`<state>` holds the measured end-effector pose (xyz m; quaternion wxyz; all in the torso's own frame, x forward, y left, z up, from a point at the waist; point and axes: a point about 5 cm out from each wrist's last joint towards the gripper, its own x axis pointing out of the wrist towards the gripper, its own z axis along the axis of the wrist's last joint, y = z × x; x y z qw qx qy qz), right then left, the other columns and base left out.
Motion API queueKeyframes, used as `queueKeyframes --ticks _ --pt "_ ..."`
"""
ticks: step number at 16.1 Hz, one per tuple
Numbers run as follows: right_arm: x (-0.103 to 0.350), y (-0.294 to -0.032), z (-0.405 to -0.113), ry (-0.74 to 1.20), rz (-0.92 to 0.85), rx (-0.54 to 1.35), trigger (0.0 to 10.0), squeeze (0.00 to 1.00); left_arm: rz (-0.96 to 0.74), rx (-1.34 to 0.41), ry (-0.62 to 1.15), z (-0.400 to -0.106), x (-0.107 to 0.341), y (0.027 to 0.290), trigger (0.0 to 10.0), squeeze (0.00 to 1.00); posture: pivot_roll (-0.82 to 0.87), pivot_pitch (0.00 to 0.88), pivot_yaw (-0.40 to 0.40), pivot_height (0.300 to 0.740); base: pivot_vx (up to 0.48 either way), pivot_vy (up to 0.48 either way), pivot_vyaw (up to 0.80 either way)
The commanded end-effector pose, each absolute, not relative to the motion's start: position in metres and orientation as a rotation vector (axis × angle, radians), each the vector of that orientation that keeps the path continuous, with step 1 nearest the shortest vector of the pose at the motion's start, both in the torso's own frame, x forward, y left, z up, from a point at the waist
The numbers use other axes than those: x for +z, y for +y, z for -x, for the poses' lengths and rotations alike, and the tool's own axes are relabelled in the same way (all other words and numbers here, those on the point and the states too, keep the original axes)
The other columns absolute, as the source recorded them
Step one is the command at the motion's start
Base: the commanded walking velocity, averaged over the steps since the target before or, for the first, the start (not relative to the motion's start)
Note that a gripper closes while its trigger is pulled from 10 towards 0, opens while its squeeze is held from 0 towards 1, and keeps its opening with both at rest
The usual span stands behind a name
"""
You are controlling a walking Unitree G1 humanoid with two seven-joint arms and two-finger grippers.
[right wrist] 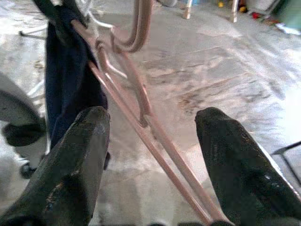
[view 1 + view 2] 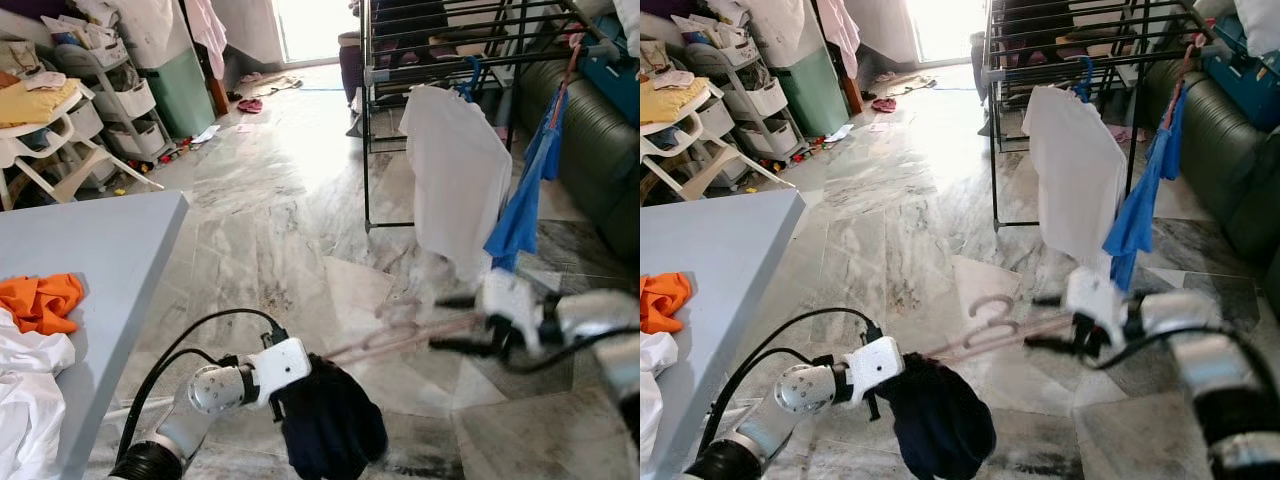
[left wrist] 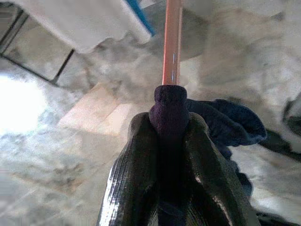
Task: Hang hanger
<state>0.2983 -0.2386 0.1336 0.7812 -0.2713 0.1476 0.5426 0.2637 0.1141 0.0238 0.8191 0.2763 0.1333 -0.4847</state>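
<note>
Fingers of the left gripper (image 3: 169, 141) are closed on a dark navy garment (image 2: 940, 420) where it wraps one end of a pink hanger (image 2: 990, 335). The garment hangs below that gripper, above the marble floor (image 2: 260, 190). The hanger runs roughly level from the left gripper toward the right gripper (image 1: 150, 136), with its hook (image 2: 985, 305) near the middle of the span, pointing up. Fingers of the right gripper are spread apart, one on each side of the hanger's bars; no contact with the bars is visible. A black drying rack (image 2: 440, 40) stands ahead and to the right, carrying a white shirt (image 2: 455, 180) and a blue garment (image 2: 525, 200). A grey surface (image 2: 100, 250) at the left carries an orange cloth (image 2: 40, 300) and white cloth (image 2: 30, 400).
</note>
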Motion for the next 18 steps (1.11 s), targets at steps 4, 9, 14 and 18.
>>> queueKeyframes --ticks 4,9,14,18 --pt "0.167 -0.226 -0.314 0.091 0.548 1.026 10.0 1.00 -0.629 -0.819 0.267 -0.287 0.033 0.132 0.0 0.00 -0.11 0.000 0.149 0.740 0.000 0.000 0.00" --pt "0.170 -0.212 -0.308 -0.036 0.177 0.858 10.0 1.00 -0.620 -0.712 0.246 -0.298 0.039 0.138 0.0 0.00 -0.12 0.000 0.149 0.740 0.000 0.000 0.00" --pt "0.114 -0.187 -0.290 0.173 -0.044 0.781 10.0 1.00 -0.526 -0.555 0.207 -0.304 0.046 0.143 0.0 0.00 -0.12 0.000 0.140 0.740 0.000 0.000 0.00" --pt "0.073 -0.178 -0.293 0.337 -0.088 0.577 10.0 0.00 -0.358 -0.489 0.188 -0.302 0.048 0.132 0.0 0.00 -0.12 0.000 0.122 0.740 0.000 0.000 0.00"
